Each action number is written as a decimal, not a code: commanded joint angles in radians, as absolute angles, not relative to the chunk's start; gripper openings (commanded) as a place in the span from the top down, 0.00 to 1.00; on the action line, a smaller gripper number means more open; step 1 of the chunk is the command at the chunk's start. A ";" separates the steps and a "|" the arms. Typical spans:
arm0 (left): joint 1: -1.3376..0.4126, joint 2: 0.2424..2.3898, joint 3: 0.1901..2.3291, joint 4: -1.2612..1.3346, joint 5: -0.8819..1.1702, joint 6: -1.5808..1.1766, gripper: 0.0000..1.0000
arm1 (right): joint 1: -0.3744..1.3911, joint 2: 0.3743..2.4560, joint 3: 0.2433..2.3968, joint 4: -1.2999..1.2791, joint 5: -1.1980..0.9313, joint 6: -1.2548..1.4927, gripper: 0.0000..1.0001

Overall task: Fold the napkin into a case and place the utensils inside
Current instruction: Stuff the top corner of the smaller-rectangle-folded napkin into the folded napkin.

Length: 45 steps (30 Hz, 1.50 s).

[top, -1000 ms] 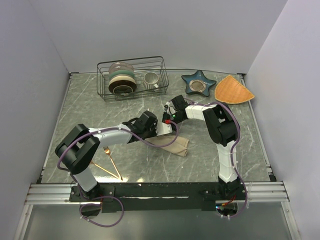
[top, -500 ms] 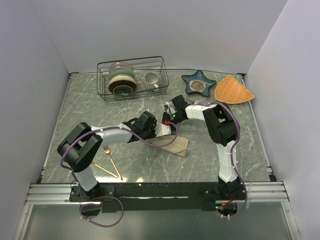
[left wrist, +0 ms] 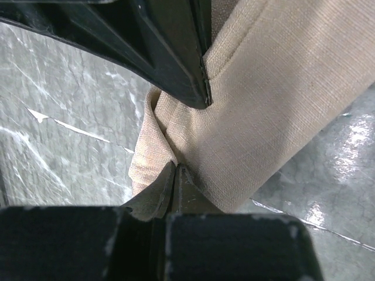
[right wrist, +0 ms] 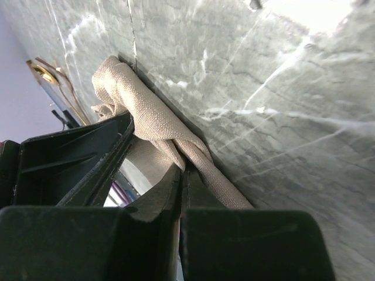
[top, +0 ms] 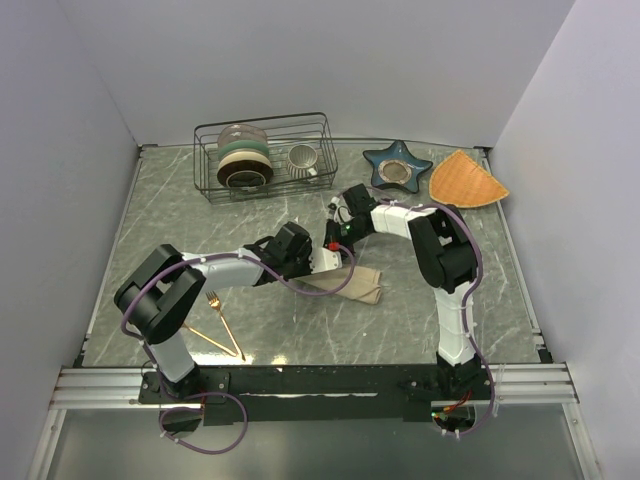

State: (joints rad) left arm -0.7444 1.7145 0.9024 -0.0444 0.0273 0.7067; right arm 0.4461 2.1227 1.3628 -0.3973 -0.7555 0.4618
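Note:
The beige napkin (top: 358, 286) lies folded into a narrow strip mid-table, its left end lifted between the two grippers. My left gripper (top: 322, 262) is shut on a bunched corner of the napkin (left wrist: 263, 105), its tips (left wrist: 176, 168) pinched tight on the cloth. My right gripper (top: 337, 243) is shut on a twisted fold of the napkin (right wrist: 152, 126) just beside it, jaws (right wrist: 183, 168) closed. The gold fork (top: 222, 318) and spoon (top: 212, 340) lie crossed near the left arm's base. No finished case shows.
A wire dish rack (top: 200, 165) with plates and a mug (top: 303, 160) stands at the back. A blue star-shaped dish (top: 397, 167) and an orange wedge mat (top: 465, 180) sit at the back right. The grey marble table (top: 480, 300) has walls on three sides.
The right gripper has drawn slightly back with its fold, and the napkin's right end has shifted a little toward the back. Both grips are unchanged.

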 commanded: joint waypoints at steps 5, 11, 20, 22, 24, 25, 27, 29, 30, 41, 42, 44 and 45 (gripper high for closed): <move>-0.739 1.752 0.868 -0.110 0.075 0.718 0.99 | 0.410 2.120 1.405 -0.408 -0.621 0.414 1.00; -0.741 1.750 0.884 -0.130 0.081 0.719 0.99 | 0.411 2.256 1.434 -0.417 -0.606 0.423 1.00; -0.744 1.651 0.783 -0.186 0.110 0.709 0.99 | 0.505 2.235 1.310 -0.341 -0.695 0.517 1.00; -0.744 1.606 0.758 -0.196 0.114 0.706 0.99 | 0.540 2.227 1.290 -0.296 -0.725 0.567 1.00; -0.744 1.566 0.727 -0.202 0.110 0.703 0.99 | 0.573 2.223 1.285 -0.276 -0.733 0.586 1.00; -0.744 1.556 0.720 -0.202 0.109 0.701 0.99 | 0.581 2.220 1.282 -0.265 -0.747 0.612 1.00; -0.744 1.528 0.707 -0.198 0.103 0.704 0.98 | 0.597 2.215 1.279 -0.241 -0.762 0.640 1.00; -0.745 1.511 0.710 -0.190 0.083 0.706 0.95 | 0.601 2.214 1.293 -0.241 -0.756 0.646 1.00; -0.744 1.509 0.718 -0.190 0.080 0.704 0.95 | 0.601 2.218 1.299 -0.248 -0.755 0.644 1.00; -0.749 1.488 0.838 -0.245 0.060 0.664 0.98 | 0.600 2.240 1.298 -0.264 -0.716 0.618 1.00; -0.750 1.486 0.836 -0.247 0.064 0.660 0.98 | 0.601 2.241 1.301 -0.267 -0.715 0.617 1.00; -0.755 1.485 0.828 -0.258 0.084 0.655 0.99 | 0.600 2.241 1.305 -0.267 -0.715 0.620 1.00; -0.758 1.486 0.824 -0.261 0.101 0.652 0.99 | 0.598 2.243 1.307 -0.271 -0.715 0.620 1.00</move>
